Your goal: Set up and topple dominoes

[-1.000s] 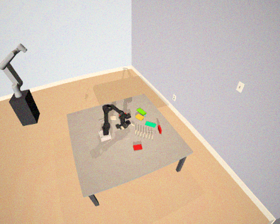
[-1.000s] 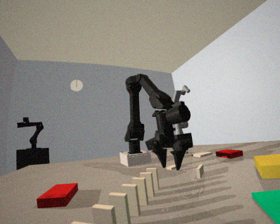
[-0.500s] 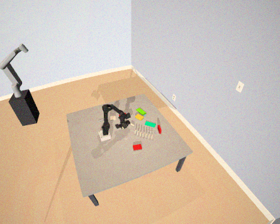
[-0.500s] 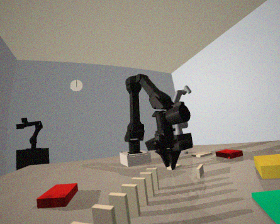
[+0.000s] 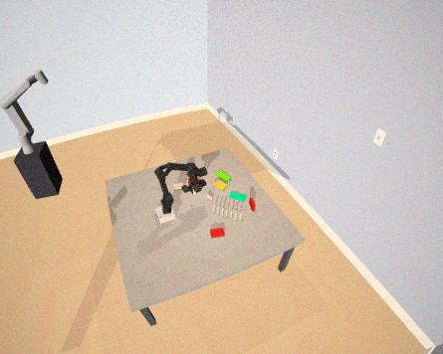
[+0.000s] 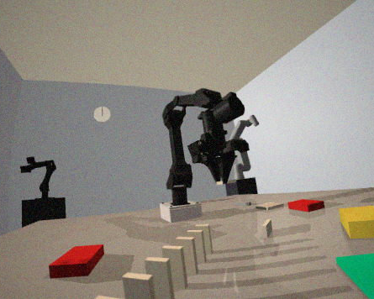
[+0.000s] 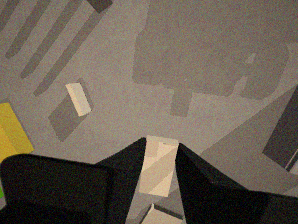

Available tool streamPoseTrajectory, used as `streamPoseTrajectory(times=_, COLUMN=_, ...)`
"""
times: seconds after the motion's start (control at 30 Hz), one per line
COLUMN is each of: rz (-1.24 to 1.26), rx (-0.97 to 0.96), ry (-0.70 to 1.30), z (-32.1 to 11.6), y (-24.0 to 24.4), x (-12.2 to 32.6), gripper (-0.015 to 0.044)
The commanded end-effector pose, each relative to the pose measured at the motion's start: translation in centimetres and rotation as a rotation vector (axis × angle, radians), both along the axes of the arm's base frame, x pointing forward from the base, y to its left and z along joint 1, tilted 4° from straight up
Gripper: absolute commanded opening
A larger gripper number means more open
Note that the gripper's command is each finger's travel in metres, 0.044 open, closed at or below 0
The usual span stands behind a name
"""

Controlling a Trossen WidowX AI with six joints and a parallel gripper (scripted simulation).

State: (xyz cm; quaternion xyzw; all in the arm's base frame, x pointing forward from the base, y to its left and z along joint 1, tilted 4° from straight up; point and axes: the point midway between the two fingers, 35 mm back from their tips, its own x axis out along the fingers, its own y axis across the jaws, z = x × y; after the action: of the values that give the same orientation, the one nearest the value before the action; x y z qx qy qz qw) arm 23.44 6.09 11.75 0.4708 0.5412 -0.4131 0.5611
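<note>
My gripper [image 5: 194, 191] [image 6: 219, 181] [image 7: 160, 145] is shut on a cream domino [image 6: 219, 183] [image 7: 159, 170], held above the table between the fingertips. A row of several cream dominoes stands upright; one of them [image 6: 173, 252] is near the middle of the exterior view, and the row also shows in the top view [image 5: 227, 214]. Another loose domino [image 5: 209, 197] [image 6: 267, 228] [image 7: 78, 99] rests apart from the row's near-arm end, seemingly on its long narrow edge, left of the gripper in the wrist view.
A yellow block [image 5: 220, 185] [image 6: 361, 222] [image 7: 12, 132], a lime block [image 5: 223, 176] and a teal block [image 5: 238, 196] [image 6: 366, 273] lie beside the row. Red blocks [image 5: 217, 233] [image 5: 252, 204] [image 6: 305, 205] lie around. A flat beige piece [image 5: 178, 186] [image 6: 270, 206] lies near the arm.
</note>
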Motion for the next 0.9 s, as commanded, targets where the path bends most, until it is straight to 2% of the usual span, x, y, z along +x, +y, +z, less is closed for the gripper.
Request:
streamPoseTrajectory(times=0.0, rz=0.004, rx=-0.001, ry=-0.008, z=4.2, y=-0.4, x=-0.5, gripper=0.0107)
streamPoseTrajectory(times=0.17, rz=0.004, rx=-0.001, ry=-0.008, z=4.4, y=-0.4, x=-0.5, gripper=0.0107)
streamPoseTrajectory(times=0.23, rz=0.077, rx=-0.006, ry=-0.011, z=4.4, y=-0.2, x=-0.5, gripper=0.0107)
streamPoseTrajectory(times=0.87, rz=2.175, rx=-0.161, ry=-0.113, z=4.7, y=7.6, x=-1.5, gripper=0.0107)
